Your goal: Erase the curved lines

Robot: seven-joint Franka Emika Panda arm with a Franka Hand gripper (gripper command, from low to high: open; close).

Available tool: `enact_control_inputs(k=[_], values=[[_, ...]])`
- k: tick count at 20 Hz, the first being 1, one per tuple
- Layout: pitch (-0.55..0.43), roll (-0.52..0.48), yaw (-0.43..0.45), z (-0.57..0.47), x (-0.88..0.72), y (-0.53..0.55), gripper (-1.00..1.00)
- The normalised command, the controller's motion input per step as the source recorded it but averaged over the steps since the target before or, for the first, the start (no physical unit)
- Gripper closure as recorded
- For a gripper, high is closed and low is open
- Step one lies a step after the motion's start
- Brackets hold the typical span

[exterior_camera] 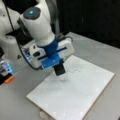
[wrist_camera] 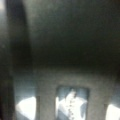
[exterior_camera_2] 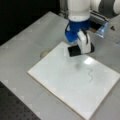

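Fingers of the blue-and-white gripper (exterior_camera: 59,70) are clenched on one black block eraser (exterior_camera: 60,70), held over the white rectangular board (exterior_camera: 82,100) near a faint squiggle in a front view. In a front view, one dark wavy curve line (exterior_camera_2: 90,75) sits unerased, apart from the eraser. Front view: one dark squiggle (wrist_camera: 71,105), so nothing looks wiped yet.

Grey table (exterior_camera_2: 22,50), white board (exterior_camera_2: 62,82) lying flat

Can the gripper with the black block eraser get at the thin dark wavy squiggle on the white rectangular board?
Probably yes. The gripper holds the black block eraser just above the white board; only bare board lies between it and the squiggle.
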Motion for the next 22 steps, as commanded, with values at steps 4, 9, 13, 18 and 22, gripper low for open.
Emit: enact_control_inputs(k=[4,9,13,18,22], values=[[-0.231,0.104,-0.205,-0.27,-0.17,0.15,1.0],[-0.226,0.063,-0.175,-0.26,-0.21,0.19,1.0],[-0.199,0.02,-0.16,-0.3,-0.24,0.26,1.0],[-0.166,0.007,-0.177,-0.33,-0.23,0.31,1.0],[-0.189,0.036,-0.233,-0.31,-0.18,0.28,1.0]])
